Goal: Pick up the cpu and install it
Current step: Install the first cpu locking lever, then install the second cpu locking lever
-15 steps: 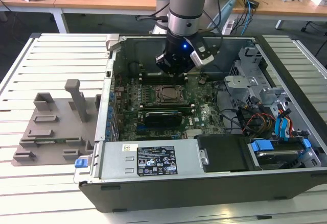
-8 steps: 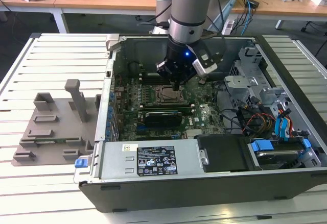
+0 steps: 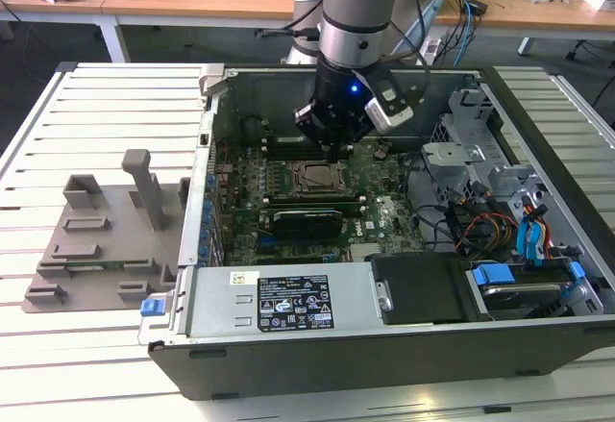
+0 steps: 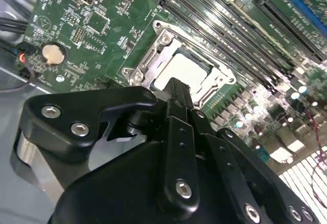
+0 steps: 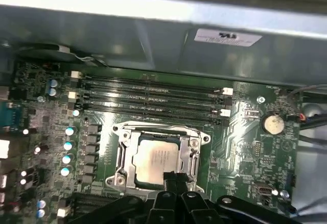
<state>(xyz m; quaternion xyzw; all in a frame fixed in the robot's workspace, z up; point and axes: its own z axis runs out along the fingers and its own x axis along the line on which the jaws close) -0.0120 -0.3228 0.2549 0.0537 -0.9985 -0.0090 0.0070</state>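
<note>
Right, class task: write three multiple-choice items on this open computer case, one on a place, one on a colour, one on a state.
1. Where is the cpu?
A. on the grey tray
B. in the socket frame
C. on the power supply

2. What colour is the circuit board?
A. red
B. blue
C. green

3. How does the tool stand?
A. just above the cpu's edge
B. over the tray
C. outside the case

Answers: B, silvery plate sits within the frame; C, green shows in both wrist views; A, its tip hangs at the chip's edge.
</note>
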